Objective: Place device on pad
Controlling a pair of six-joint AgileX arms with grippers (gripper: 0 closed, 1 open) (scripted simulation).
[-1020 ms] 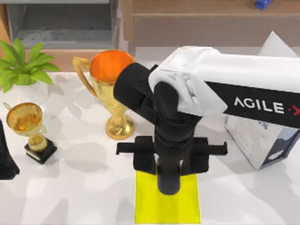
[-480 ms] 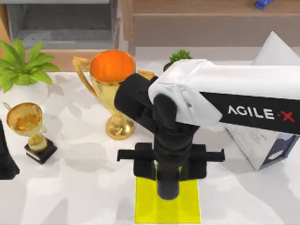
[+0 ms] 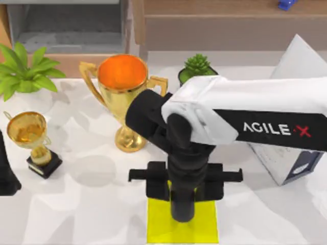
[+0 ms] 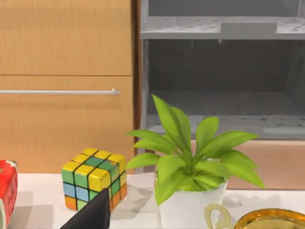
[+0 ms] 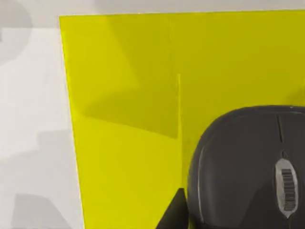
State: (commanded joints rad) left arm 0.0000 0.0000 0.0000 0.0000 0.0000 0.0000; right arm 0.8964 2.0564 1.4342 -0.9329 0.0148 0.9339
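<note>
Right gripper (image 3: 183,214) over yellow pad (image 3: 158,229), fingers pinching black computer mouse (image 5: 248,167). Left arm (image 3: 6,173) parked at left edge.

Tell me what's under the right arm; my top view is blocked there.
Observer: The right wrist view shows a dark mouse over the pad, beneath the right gripper.
Operator: Check it's inside the edges.
Observer: The part of the mouse that shows lies within the yellow; the rest runs out of view.
Operator: Report the left side.
Observer: The left arm is parked at the table's left; its wrist view shows a colour cube beside the potted plant.
</note>
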